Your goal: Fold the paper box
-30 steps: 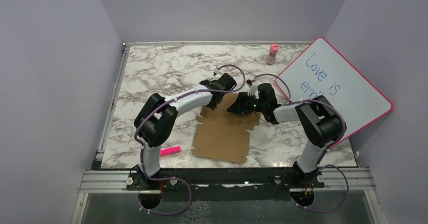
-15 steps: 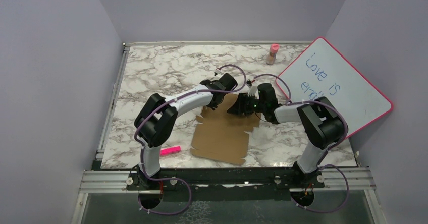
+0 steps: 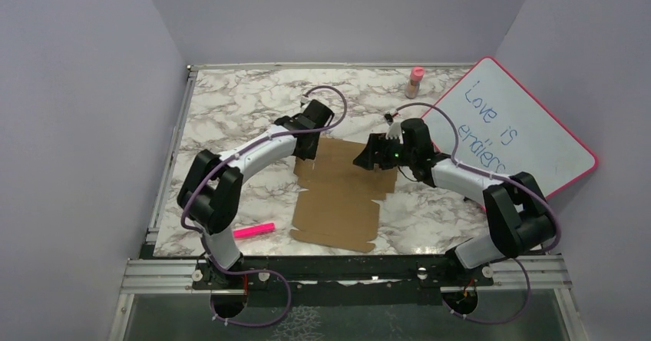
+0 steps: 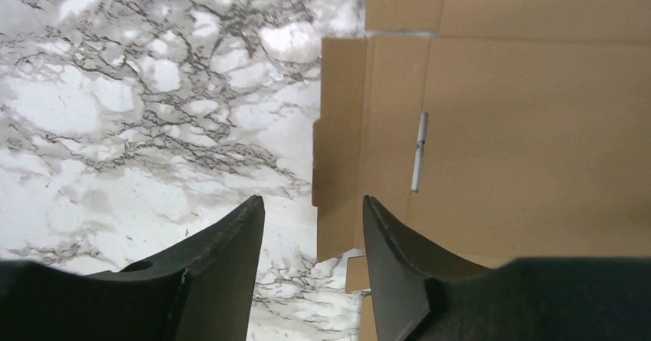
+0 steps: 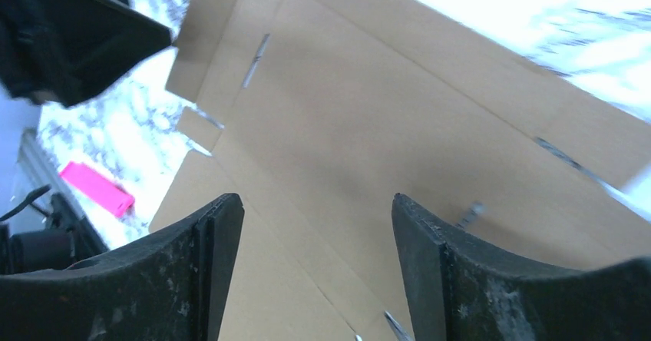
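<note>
Flat on the table, unfolded: the paper box; over its far left corner, left gripper, fingers apart, empty; over its far right side, right gripper, fingers wide apart, empty.

Plain brown, unprinted paper box: die-cut blank, lying opened out and flat on the marbled surface, near the middle, long axis running from near edge to far, slightly skewed. Creased into panels. Narrow side flap along one edge, thin slit just beside it, small tab below. All visible panels down flat.
</note>
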You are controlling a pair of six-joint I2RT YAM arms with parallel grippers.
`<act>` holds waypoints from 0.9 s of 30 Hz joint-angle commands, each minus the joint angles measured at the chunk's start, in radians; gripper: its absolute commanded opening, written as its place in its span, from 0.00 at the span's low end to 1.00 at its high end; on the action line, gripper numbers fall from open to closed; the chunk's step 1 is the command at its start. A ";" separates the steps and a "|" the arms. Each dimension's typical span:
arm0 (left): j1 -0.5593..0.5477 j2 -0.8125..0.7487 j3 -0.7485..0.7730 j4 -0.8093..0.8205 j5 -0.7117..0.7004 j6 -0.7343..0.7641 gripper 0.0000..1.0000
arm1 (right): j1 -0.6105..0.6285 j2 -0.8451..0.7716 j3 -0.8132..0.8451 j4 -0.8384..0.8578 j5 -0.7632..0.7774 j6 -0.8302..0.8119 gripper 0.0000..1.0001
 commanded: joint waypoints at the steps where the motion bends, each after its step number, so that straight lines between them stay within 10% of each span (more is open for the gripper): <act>1: 0.067 -0.115 -0.003 0.083 0.167 0.028 0.55 | -0.041 -0.094 -0.021 -0.140 0.155 -0.032 0.78; 14: 0.079 -0.070 -0.128 0.401 0.654 -0.036 0.67 | -0.213 -0.176 -0.138 -0.241 0.183 0.031 0.80; 27: 0.079 0.049 -0.226 0.576 0.794 -0.106 0.68 | -0.233 -0.056 -0.153 -0.173 0.044 0.042 0.53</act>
